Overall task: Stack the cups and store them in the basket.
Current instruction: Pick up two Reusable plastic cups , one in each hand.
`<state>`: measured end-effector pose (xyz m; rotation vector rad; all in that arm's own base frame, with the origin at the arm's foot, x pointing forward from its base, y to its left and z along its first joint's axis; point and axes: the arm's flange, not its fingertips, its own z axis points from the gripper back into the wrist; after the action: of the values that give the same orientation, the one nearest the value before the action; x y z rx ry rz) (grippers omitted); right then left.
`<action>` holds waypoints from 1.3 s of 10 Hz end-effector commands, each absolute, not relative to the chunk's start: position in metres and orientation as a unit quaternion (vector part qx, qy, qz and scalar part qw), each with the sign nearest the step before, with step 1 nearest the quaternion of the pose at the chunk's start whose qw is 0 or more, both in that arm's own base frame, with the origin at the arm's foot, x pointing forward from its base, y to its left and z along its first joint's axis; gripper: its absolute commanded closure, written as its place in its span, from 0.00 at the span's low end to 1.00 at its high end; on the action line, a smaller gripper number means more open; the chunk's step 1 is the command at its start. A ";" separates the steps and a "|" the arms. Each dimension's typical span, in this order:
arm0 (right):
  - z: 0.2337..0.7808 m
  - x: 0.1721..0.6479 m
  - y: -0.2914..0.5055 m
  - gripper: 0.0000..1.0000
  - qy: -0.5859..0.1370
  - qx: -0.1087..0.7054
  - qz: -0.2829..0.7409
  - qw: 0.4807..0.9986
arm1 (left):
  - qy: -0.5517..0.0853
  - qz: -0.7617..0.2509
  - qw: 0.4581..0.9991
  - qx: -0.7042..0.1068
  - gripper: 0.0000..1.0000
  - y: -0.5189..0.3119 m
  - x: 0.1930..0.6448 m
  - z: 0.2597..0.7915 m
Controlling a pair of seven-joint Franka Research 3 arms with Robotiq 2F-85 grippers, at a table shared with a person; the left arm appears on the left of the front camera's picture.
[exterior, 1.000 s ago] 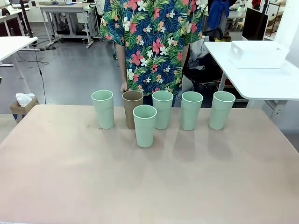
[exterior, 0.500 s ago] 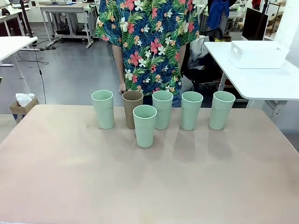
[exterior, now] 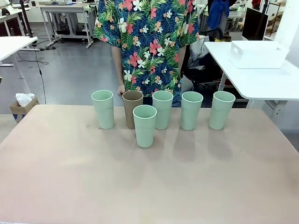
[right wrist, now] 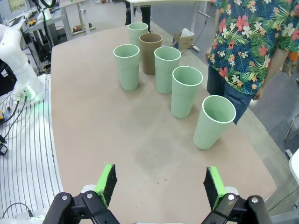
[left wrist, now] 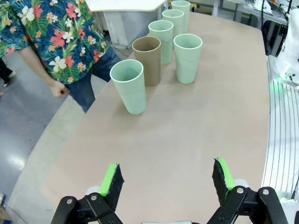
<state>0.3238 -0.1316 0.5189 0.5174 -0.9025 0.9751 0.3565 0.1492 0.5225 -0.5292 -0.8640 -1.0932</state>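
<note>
Front view: we see six cups (exterior: 191, 110) standing upright, mouths up, near the far edge of the table (exterior: 149, 186). Five form a row along that edge: a green one at the left, then the brown cup (exterior: 132, 108), then three more green ones. The front cup (exterior: 145, 125), also green, stands a little nearer to us, before the gap between the brown cup and its right neighbour. Each cup stands on its own. The whole near half of the table is bare, and wide strips lie free at both side edges.

The basket (exterior: 258, 54) sits on a white side table (exterior: 261, 84) off to the right, well apart from the cups. Its near wall hides its inside. A person (exterior: 149, 42) stands at the far edge, one hand (exterior: 122, 88) hanging just behind the brown cup.

In the left wrist view the left gripper (left wrist: 167, 177) hangs over bare tabletop, fingers spread wide with nothing between them. In the right wrist view the right gripper (right wrist: 160, 184) does the same.
</note>
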 end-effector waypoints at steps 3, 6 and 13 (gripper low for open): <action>0.520 0.326 -0.131 0.00 -0.425 0.240 0.448 0.749 | -0.397 -0.498 0.731 -0.244 0.00 0.149 0.356 0.523; 0.524 0.382 -0.143 0.00 -0.406 0.274 0.467 0.736 | -0.379 -0.522 0.713 -0.275 0.00 0.150 0.395 0.529; 0.422 0.504 -0.186 0.00 -0.468 0.432 0.489 0.596 | -0.457 -0.527 0.559 -0.449 0.00 0.143 0.519 0.448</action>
<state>0.4910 -0.1818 0.4211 1.0130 -1.0519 1.1273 0.5102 0.1354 0.4479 -0.9493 -0.9979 -1.2509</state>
